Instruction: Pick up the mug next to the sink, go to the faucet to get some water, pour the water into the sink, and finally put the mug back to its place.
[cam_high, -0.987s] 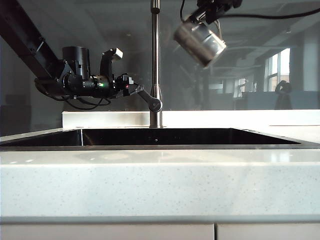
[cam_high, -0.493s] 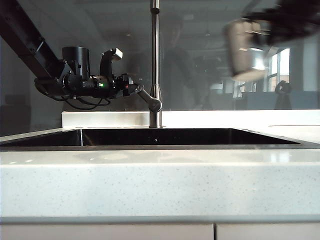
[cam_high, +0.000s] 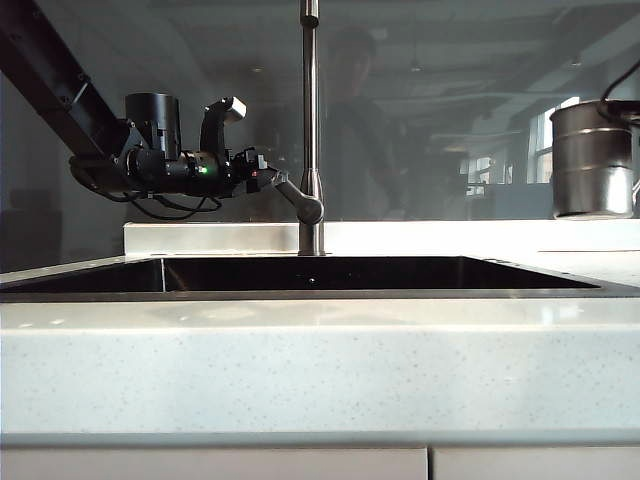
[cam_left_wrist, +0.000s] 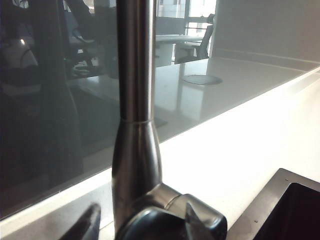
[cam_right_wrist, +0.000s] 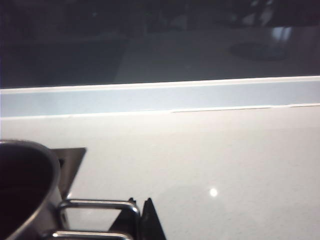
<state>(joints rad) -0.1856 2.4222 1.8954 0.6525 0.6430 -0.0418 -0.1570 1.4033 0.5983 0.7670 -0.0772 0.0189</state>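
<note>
Left wrist view had my left claw (cam_left_wrist: 140, 222) at the base of the tall, slim chrome faucet (cam_left_wrist: 135, 100), its two dark fingertips (cam_left_wrist: 90, 222) closed on either side of the short angled lever handle (cam_left_wrist: 172, 220), clamping it. Beyond the lever lay the pale speckled countertop (cam_left_wrist: 230, 150), and a corner of the dark rectangular sink (cam_left_wrist: 292, 210) showed past it. From the exterior view that same left claw (cam_high: 265, 178) reached in level from the left, its tips at the lever where it angled down to the pipe, above the back edge of the sink's thin metal rim (cam_high: 320, 293). My right claw (cam_right_wrist: 145, 220) was clenched on the thin wire handle (cam_right_wrist: 97, 205) of the cylindrical brushed-steel mug (cam_right_wrist: 22, 190), whose dark open mouth sat just beside the finger. The mug was upright at the far right edge of the exterior view (cam_high: 592, 160), its ridged body level with the left claw and raised above the counter to the right of the sink; whether its base touched anything I could not tell. The right claw itself fell outside that view; only a dark cable (cam_high: 620, 85) curved in above the mug.
</note>
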